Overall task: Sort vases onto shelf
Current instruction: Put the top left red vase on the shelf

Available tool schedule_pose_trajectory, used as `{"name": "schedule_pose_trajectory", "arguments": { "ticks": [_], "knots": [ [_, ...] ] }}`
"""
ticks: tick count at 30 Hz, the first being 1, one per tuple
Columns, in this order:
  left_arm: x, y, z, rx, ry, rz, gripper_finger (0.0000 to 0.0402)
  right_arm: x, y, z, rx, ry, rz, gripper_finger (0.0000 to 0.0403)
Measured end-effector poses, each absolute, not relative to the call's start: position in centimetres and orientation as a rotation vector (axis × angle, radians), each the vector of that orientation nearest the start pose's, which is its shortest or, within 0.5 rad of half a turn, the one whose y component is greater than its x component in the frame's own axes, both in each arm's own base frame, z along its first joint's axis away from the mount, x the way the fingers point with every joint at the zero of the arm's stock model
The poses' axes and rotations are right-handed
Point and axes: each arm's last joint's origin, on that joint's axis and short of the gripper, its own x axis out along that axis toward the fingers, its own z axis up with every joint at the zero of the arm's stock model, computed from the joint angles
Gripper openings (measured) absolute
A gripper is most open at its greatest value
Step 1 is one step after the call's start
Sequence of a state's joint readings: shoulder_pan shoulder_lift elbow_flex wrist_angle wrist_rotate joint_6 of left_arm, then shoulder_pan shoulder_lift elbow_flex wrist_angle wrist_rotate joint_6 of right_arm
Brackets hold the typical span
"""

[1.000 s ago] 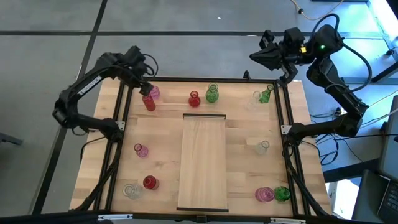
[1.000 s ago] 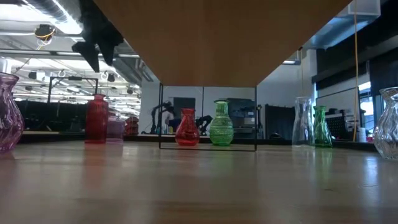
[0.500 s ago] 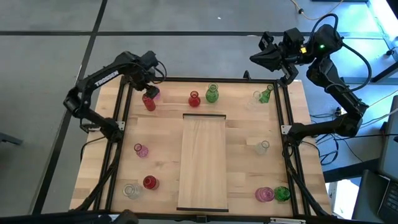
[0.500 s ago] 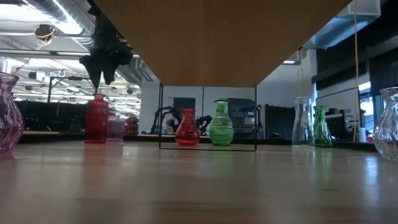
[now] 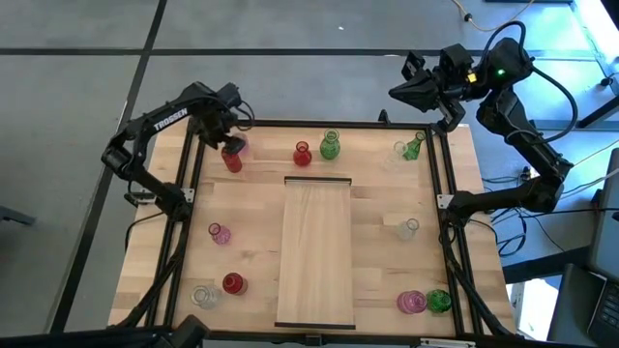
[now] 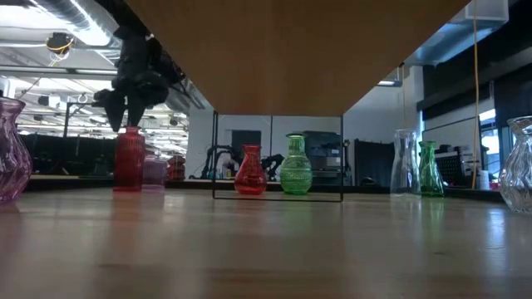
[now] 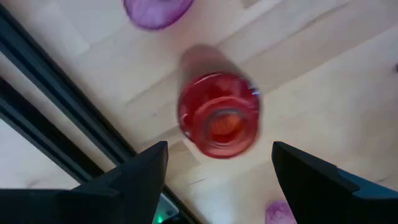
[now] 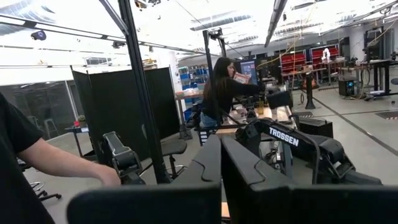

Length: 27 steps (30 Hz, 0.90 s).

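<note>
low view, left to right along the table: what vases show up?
pink vase at the edge → tall red vase under the left gripper → round red vase → green vase → clear vase → slim green vase → clear vase at the right edge.

Bright, even overhead light with faint shadows; the left wrist view is motion-blurred, and ceiling lights glare beyond the table.

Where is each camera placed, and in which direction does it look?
High view: above the table, looking down; both arms, shelf.
Low view: table height, looking across; left gripper above the red vase.
Left wrist view: looking down past its fingers at that red vase, shared with the high and low views.
Right wrist view: faces the room; shut right gripper, people.
</note>
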<state>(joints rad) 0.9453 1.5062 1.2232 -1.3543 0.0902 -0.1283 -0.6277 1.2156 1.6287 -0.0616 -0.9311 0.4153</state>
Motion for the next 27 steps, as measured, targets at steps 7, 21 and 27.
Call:
{"name": "schedule_pose_trajectory", "arguments": {
  "ticks": [7,21,27],
  "knots": [
    [15.03,19.94,25.68,-0.898,1.35,0.772,0.0282,18.21,-10.35,53.37,0.162,-0.185,0.342,0.0001],
    [15.3,19.68,25.91,-0.902,1.326,0.78,0.0282,18.23,-10.4,53.38,0.165,-0.19,0.325,0.0001],
    [15.23,19.7,25.91,-0.889,1.336,0.798,0.0282,18.23,-10.41,53.38,0.165,-0.191,0.323,0.0001]
  ]
}}
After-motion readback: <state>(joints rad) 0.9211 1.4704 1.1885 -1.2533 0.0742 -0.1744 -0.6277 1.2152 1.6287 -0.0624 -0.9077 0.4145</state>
